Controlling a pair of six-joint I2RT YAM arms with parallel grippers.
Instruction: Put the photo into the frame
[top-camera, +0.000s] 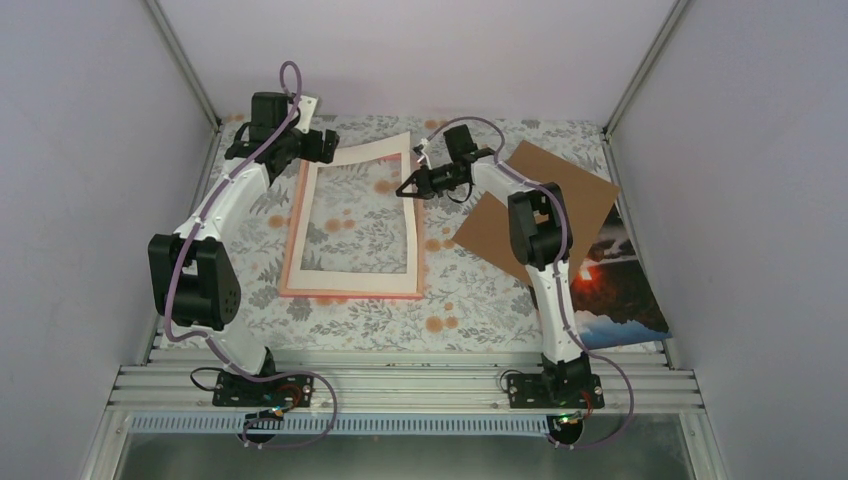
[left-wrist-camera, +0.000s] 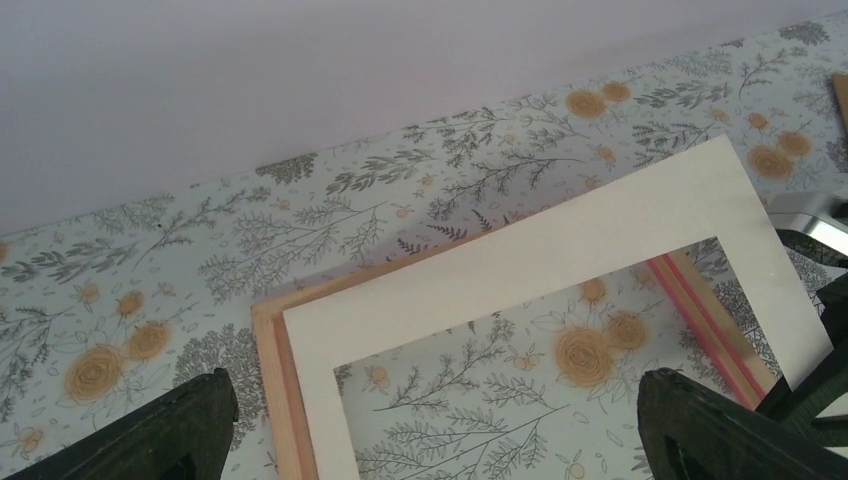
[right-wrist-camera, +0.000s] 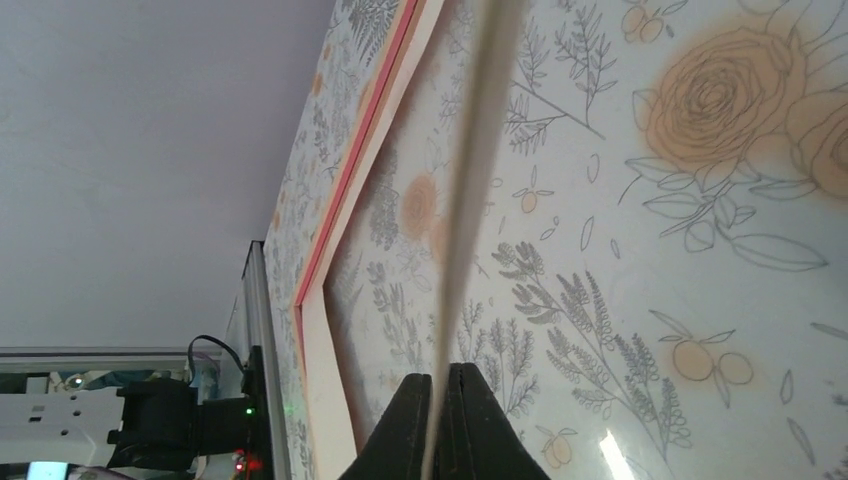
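The pink frame (top-camera: 290, 240) lies flat on the floral table, left of centre, its pale inner rail (left-wrist-camera: 268, 380) showing in the left wrist view. A white border mat (top-camera: 350, 156) rests on it, with the far right corner raised. My right gripper (top-camera: 404, 189) is shut on that mat's right edge, seen edge-on (right-wrist-camera: 470, 200) between the pressed fingers (right-wrist-camera: 410, 420). My left gripper (top-camera: 325, 147) hovers open over the frame's far left corner, fingers (left-wrist-camera: 190, 430) wide apart and empty. The photo (top-camera: 620, 290) lies picture-up at the table's right edge, partly behind the right arm.
A brown backing board (top-camera: 560, 190) lies at the back right, overlapping the photo's far end. Grey walls close in the table on three sides. The aluminium rail (top-camera: 400, 385) with both arm bases runs along the near edge.
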